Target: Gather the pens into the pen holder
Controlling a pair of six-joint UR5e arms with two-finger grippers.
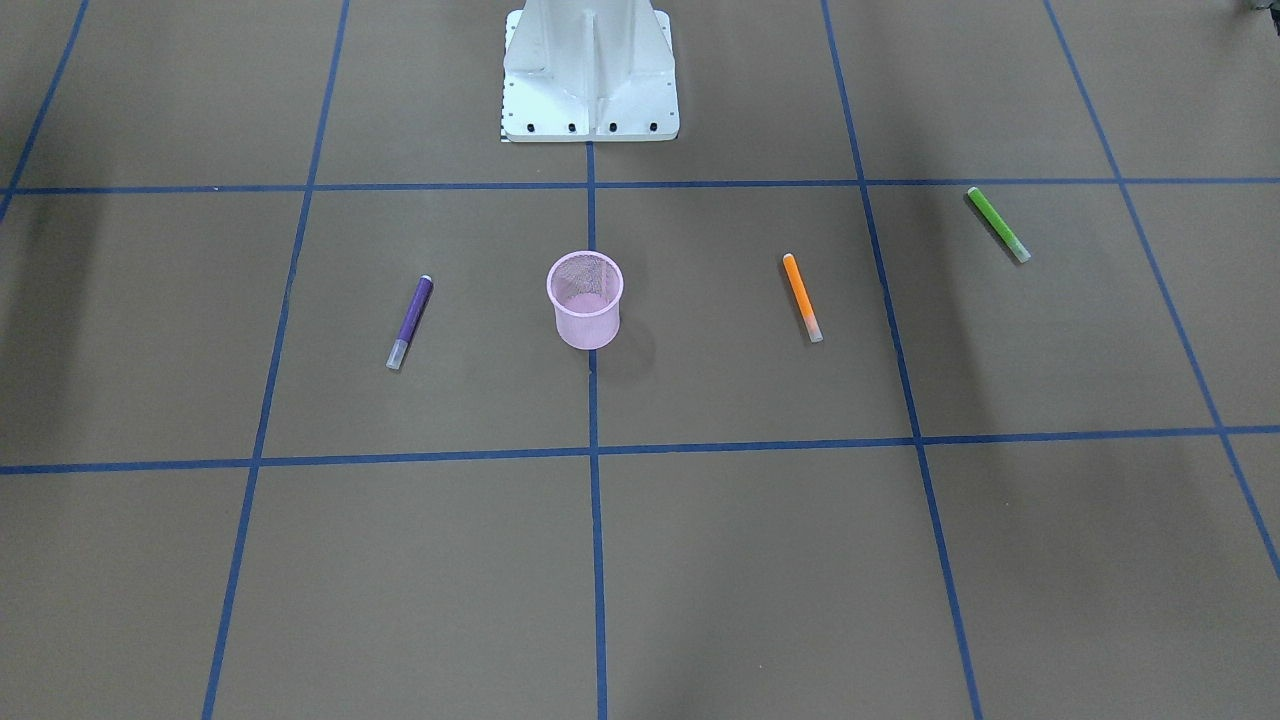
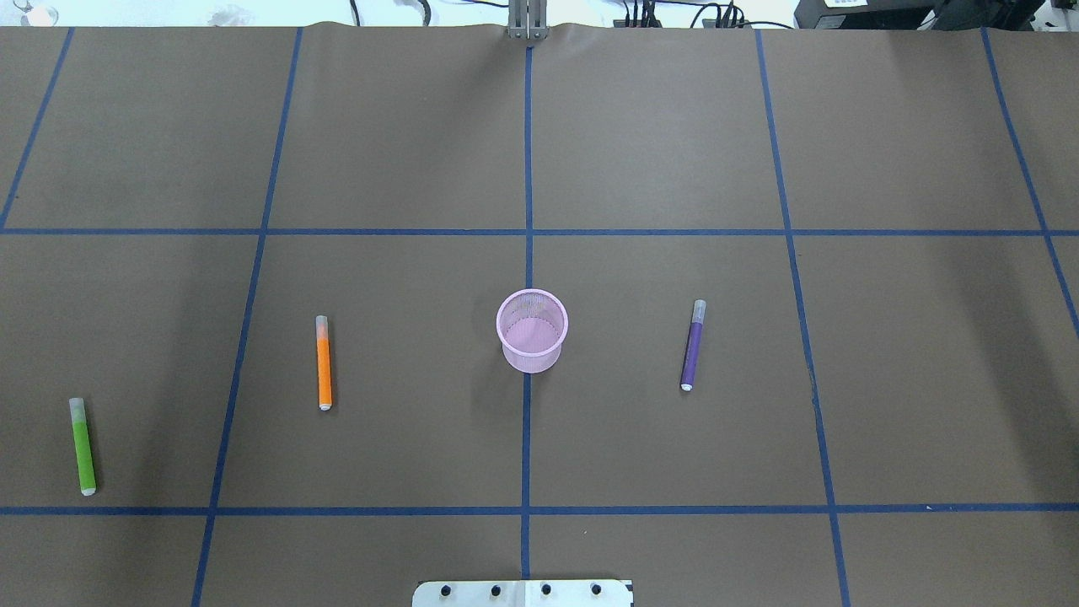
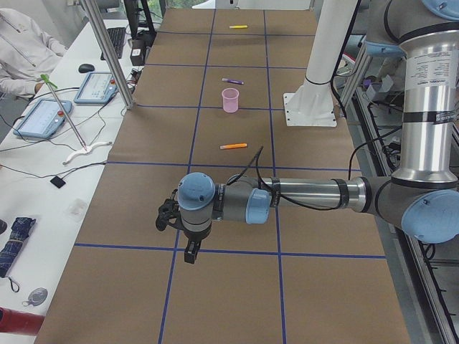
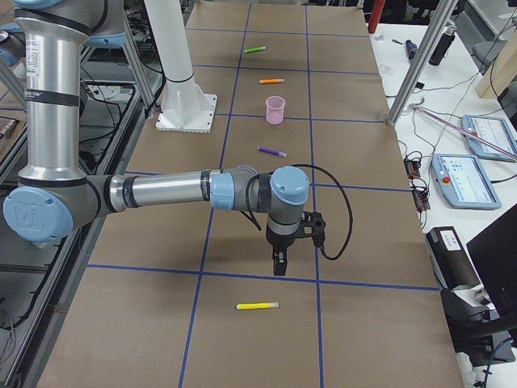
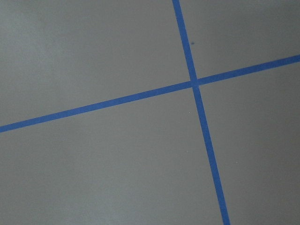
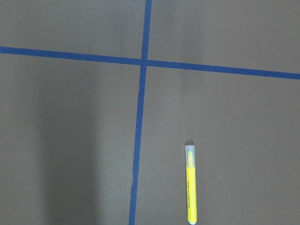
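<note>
One yellow pen (image 6: 191, 185) lies near my right gripper (image 4: 279, 263), off-centre beneath it, with the pen holder (image 2: 531, 329) well beyond. I cannot tell its jaw gap, nor the left gripper's (image 3: 190, 252). If I descend misaligned, I could roll the pen away.

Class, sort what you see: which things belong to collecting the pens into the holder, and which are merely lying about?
Job: purple pen, orange pen, green pen, yellow pen, pink pen holder.
Lying about: folded umbrella, computer mouse, control tablet.
</note>
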